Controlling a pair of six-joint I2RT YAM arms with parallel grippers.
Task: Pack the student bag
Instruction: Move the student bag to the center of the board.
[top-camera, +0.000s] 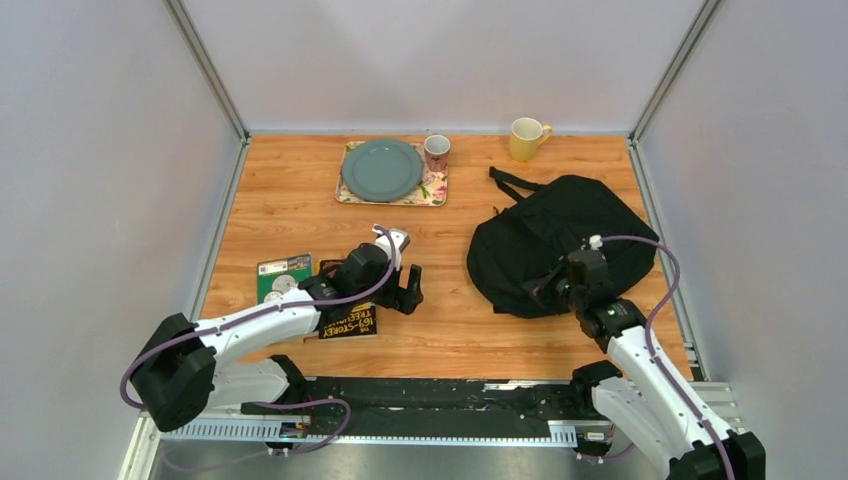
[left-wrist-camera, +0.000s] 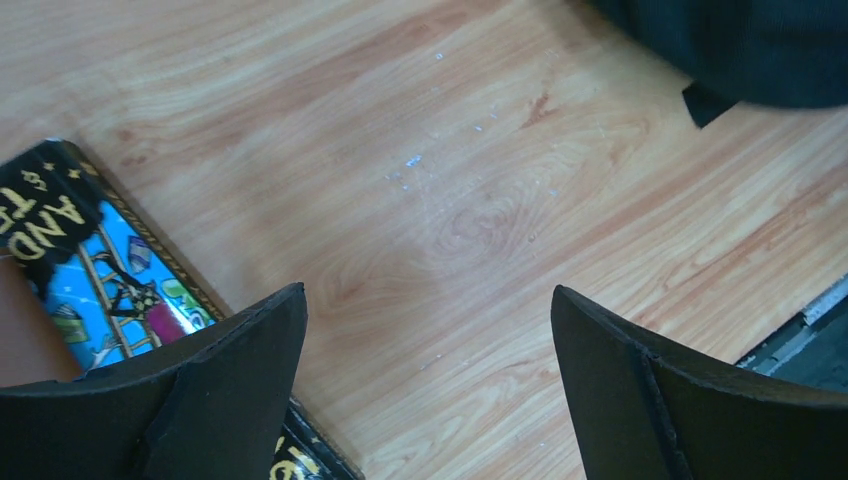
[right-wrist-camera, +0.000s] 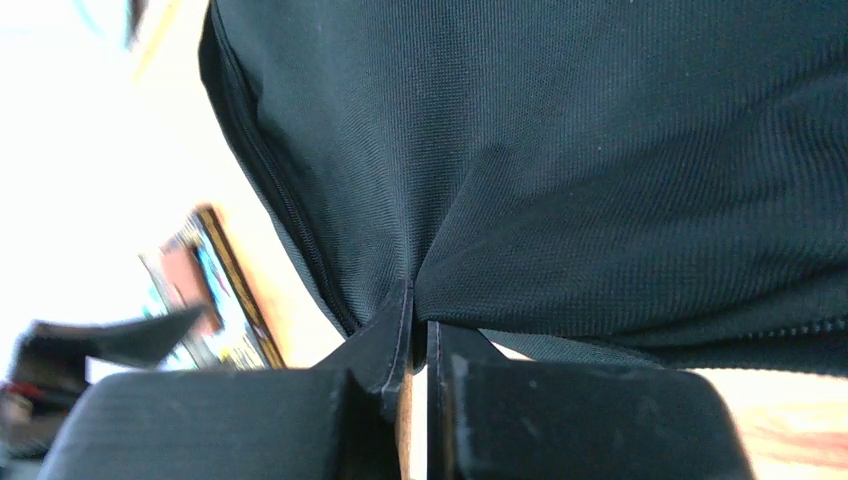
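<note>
The student bag (top-camera: 560, 235), a large black soft fabric backpack, lies at 3 o'clock on the wooden table (top-camera: 450, 335), long axis roughly 8-to-2 o'clock, with the nearer right gripper (right-wrist-camera: 418, 318) pinching a fabric fold at its 7 o'clock edge and the left gripper (left-wrist-camera: 430, 330) spread wide off its 9 o'clock side.

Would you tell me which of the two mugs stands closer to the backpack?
The yellow mug, just beyond the backpack; the patterned mug stands further left, beside the green plate.
</note>
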